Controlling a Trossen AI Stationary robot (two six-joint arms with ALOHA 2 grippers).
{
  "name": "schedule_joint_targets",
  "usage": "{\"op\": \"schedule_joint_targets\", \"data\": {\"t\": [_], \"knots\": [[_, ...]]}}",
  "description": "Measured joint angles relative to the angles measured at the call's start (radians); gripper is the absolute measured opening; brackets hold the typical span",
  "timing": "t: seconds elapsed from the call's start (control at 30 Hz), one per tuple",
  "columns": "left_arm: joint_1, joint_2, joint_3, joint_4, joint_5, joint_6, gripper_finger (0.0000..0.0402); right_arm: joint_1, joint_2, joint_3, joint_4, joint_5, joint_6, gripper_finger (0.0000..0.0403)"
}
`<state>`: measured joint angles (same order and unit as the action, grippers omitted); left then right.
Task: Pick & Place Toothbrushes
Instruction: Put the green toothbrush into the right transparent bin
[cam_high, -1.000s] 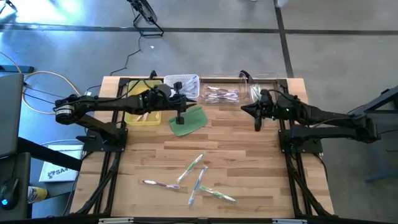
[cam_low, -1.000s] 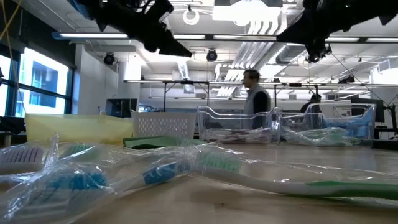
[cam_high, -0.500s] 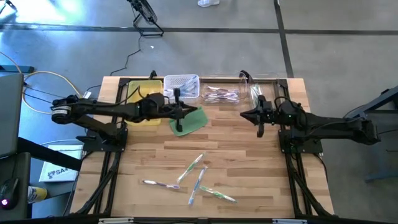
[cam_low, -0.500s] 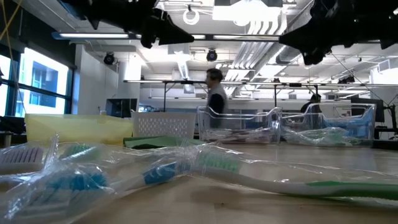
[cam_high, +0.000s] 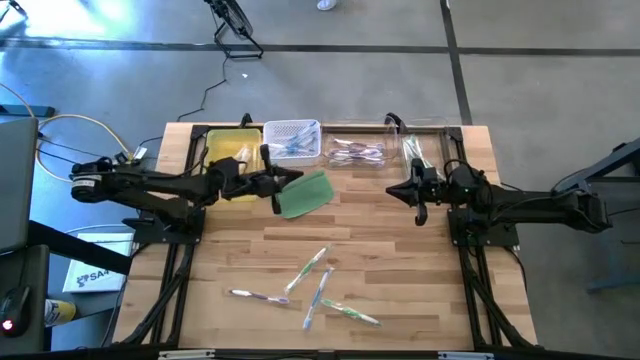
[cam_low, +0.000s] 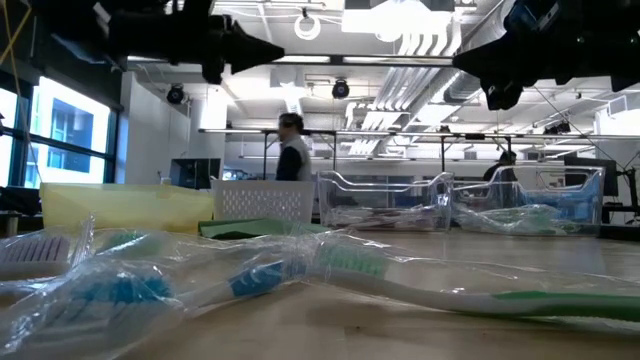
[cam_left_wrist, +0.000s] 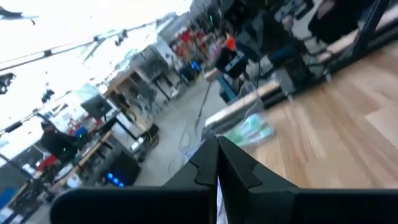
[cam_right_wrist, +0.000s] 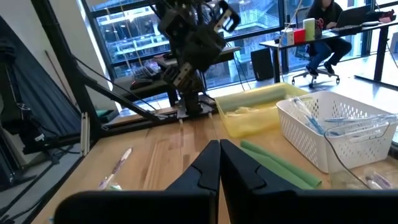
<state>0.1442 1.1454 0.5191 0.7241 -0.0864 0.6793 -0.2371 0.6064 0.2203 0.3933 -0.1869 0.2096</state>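
Left end effector (cam_high: 277, 181) and right end effector (cam_high: 420, 200) both closed, empty, above table (cam_high: 400, 260).

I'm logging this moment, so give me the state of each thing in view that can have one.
Left gripper: shut, empty, by the green pad.
Right gripper: shut, empty, above bare table.
Loose toothbrushes: wrapped, lying flat near the table's front.
White basket: holds toothbrushes.
Yellow bin: contents unclear.
Clear tray: holds toothbrushes.

Bright overhead lighting; left wrist view heavily motion-blurred.
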Motion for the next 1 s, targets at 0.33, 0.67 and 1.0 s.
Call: {"op": "schedule_joint_targets", "data": {"t": [0.33,0.67,1.0], "knots": [[-0.001,-0.001,-0.062,0.113,0.077,0.002,0.0000,0.000,0.012,0.000,0.008,0.001,0.003,0.0003],[-0.001,-0.001,-0.062,0.113,0.077,0.046,0.0000,0.000,0.016,0.000,0.007,0.001,-0.004,0.0003],[-0.001,0.000,-0.062,0.105,0.077,-0.030,0.0000,0.000,0.016,0.000,0.007,0.003,-0.011,0.0003]]}}
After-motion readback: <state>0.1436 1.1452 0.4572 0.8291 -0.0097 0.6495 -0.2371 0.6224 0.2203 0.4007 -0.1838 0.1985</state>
